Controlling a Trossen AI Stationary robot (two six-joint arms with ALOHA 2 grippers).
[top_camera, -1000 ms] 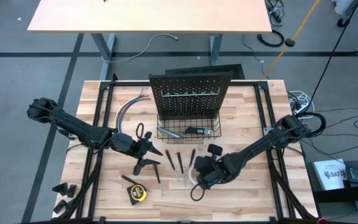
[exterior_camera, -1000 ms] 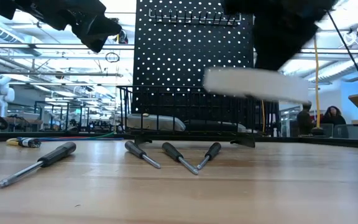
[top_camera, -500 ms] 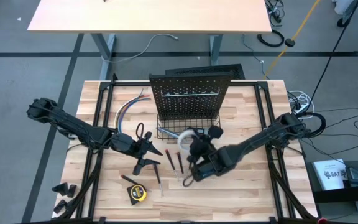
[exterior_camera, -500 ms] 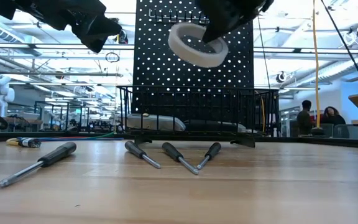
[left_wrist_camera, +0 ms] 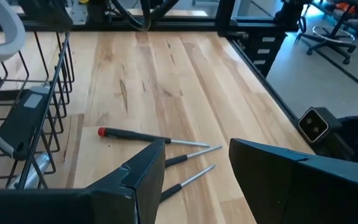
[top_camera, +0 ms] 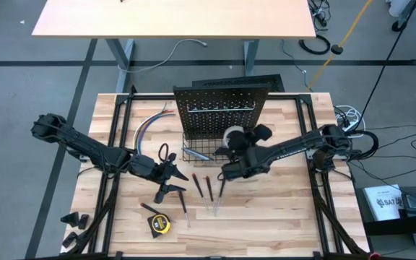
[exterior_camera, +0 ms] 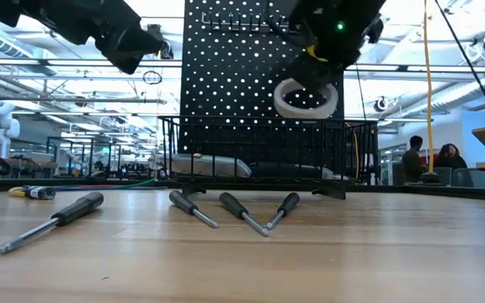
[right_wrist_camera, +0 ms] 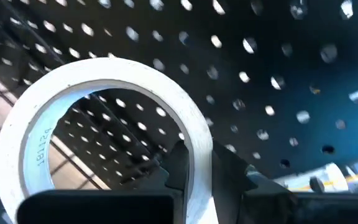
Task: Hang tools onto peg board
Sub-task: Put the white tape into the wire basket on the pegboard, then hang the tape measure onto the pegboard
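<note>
Gripping the tape roll (right_wrist_camera: 104,134), right hand (right_wrist_camera: 191,165) faces the peg board (right_wrist_camera: 278,68).

Bright, even overhead light — right wrist view blurred.

White tape roll (right_wrist_camera: 104,130) — black perforated peg board (exterior_camera: 259,76).

The wooden table (top_camera: 280,209) carries the upright peg board (top_camera: 219,108). Screwdrivers (top_camera: 206,189), a tape measure (top_camera: 160,225) and coloured cables (top_camera: 150,124) lie directly on its surface.
</note>
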